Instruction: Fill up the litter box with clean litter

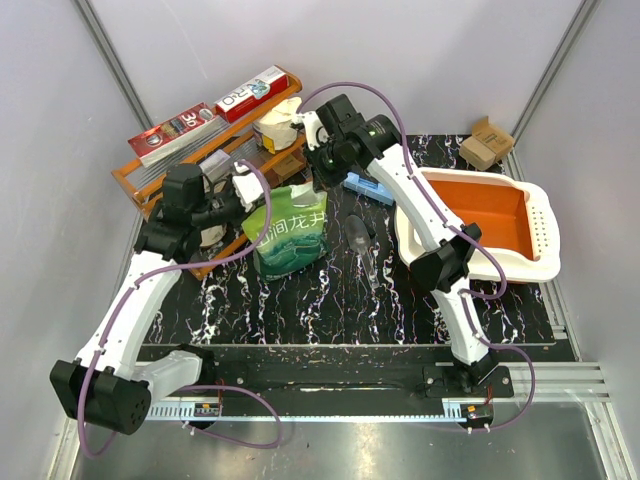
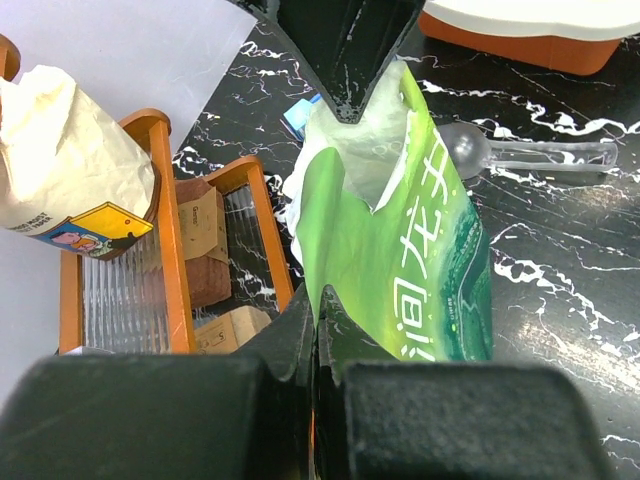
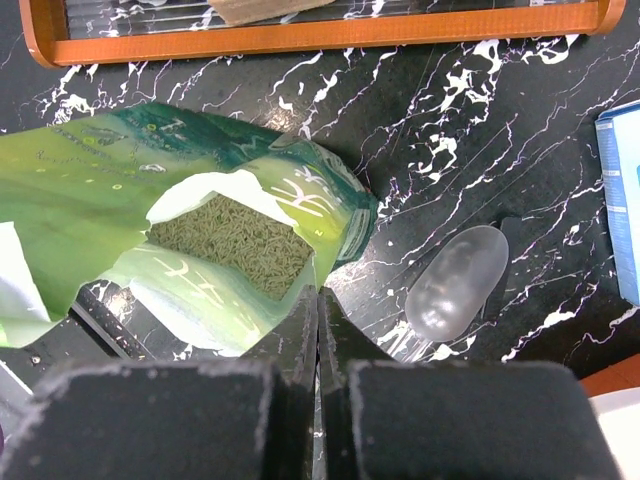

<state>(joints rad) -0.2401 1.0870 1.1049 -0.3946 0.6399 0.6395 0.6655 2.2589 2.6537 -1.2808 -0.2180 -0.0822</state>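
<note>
The litter box [image 1: 490, 218], white-rimmed and orange inside, lies tilted at the right with nothing in it. A glossy green pouch [image 1: 290, 232] stands in the middle, its top torn open. Clean litter [image 3: 240, 240] shows inside it as pale granules. My left gripper [image 2: 318, 320] is shut on the pouch's near-left edge. My right gripper [image 3: 318, 292] is shut on the rim at the opposite side of the mouth. In the top view the left gripper [image 1: 250, 195] and right gripper [image 1: 320, 178] flank the pouch's top.
A clear plastic scoop [image 1: 362, 240] lies on the black marbled table just right of the pouch. An orange wire rack [image 1: 215, 140] with boxes and a paper bag fills the back left. A blue box [image 1: 365, 187] and a cardboard box [image 1: 485, 145] sit behind.
</note>
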